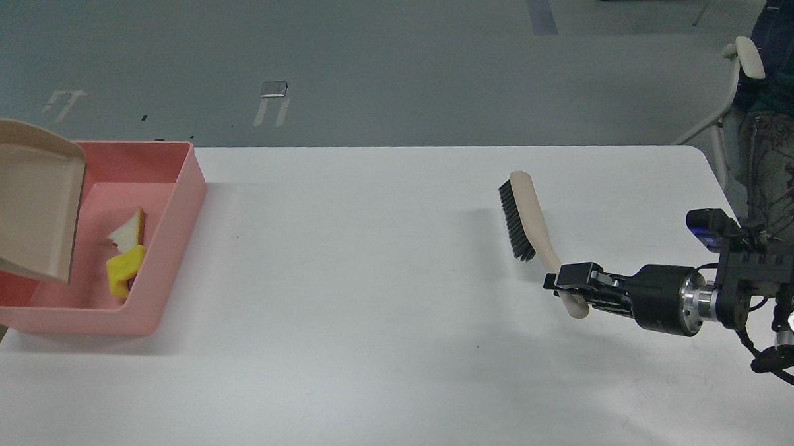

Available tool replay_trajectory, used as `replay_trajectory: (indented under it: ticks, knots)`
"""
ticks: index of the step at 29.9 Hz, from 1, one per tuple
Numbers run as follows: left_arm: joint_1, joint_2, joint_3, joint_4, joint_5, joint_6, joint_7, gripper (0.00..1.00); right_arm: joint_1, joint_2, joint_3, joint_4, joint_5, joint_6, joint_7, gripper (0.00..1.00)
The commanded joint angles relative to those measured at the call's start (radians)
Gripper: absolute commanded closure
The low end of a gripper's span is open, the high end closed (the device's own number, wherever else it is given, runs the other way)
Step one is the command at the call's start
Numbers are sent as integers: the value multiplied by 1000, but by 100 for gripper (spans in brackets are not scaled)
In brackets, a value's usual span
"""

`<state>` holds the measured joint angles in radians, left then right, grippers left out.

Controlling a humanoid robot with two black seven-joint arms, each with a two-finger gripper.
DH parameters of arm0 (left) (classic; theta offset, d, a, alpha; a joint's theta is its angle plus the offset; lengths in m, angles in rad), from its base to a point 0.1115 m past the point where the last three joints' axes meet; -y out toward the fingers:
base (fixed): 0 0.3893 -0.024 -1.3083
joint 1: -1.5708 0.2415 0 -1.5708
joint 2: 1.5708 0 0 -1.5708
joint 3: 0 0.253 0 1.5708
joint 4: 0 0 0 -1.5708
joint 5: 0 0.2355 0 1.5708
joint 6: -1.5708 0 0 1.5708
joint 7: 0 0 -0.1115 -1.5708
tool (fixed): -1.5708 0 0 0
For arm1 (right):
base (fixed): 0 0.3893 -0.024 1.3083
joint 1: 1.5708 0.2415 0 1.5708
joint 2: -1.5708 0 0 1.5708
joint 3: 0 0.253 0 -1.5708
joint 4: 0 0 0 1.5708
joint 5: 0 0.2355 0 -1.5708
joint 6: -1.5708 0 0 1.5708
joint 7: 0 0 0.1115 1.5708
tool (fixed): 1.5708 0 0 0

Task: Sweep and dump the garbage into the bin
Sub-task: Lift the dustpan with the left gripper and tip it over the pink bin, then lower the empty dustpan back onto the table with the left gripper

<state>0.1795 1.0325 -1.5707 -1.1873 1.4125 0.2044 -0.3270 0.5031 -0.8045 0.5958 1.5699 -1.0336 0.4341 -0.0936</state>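
Note:
The salmon-pink bin (172,211) stands at the table's left edge. Inside it, against the right wall, lie the yellow sponge piece (123,272) and the whitish bread-like wedge (130,231). The beige dustpan (23,196) is tipped steeply over the bin's left half, its mouth down and empty. My left gripper is out of view beyond the left edge. My right gripper (566,284) is shut on the handle of the beige brush (527,213), whose black bristles face left, held just above the table at the right.
The white table (374,316) spans the view. A chair and a seated person's legs (774,150) are at the far right, beyond the table's corner. Grey floor lies behind the table.

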Motion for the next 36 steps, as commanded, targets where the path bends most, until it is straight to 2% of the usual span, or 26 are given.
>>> replay_trajectory:
  ticks: [1, 4, 7, 8, 9, 12, 14, 19, 22, 26, 31, 33, 36]
  knots:
    - [-9, 38, -8, -3, -21, 7, 6, 100, 0, -1, 4, -1, 0, 0, 0, 100]
    - [-87, 50, -5, -3, -110, -13, 11, 100, 2, 1, 5, -1, 0, 2, 0, 100]
    - [-195, 87, 0, -5, -246, -123, 35, 100, 5, -1, 7, -1, 1, 6, 0, 100]
    - [-215, 93, -2, -6, -269, -152, 52, 100, 5, -1, 9, -2, 0, 6, 0, 100]
    - [-256, 92, -3, -8, -317, -202, 90, 100, 5, -1, 9, -2, 0, 6, 0, 100]
    - [-354, 81, 0, -50, -417, -278, 172, 100, 5, -4, 9, -4, 1, 8, 0, 100]
    - [-370, 66, 1, -77, -440, -293, 203, 100, 5, -9, 9, -4, 1, 8, 0, 100]
    - [-446, -138, 75, -187, -452, -290, 293, 100, 2, -16, 9, -13, 0, 11, 2, 100]
    - [-506, -236, 180, -195, -440, -248, 309, 100, 0, -36, 9, -13, 0, 18, 6, 100]
    - [-587, -350, 401, -186, -438, -71, 299, 100, -1, -67, 7, -16, 0, 21, 14, 99]
    - [-633, -483, 608, -135, -419, 96, 292, 100, -5, -88, 7, -18, 0, 21, 26, 99]
    - [-635, -541, 659, -101, -371, 148, 278, 100, -11, -90, 7, -18, 0, 21, 26, 99]
    - [-627, -618, 681, -48, -305, 182, 253, 100, -14, -94, 7, -18, 0, 21, 26, 99]
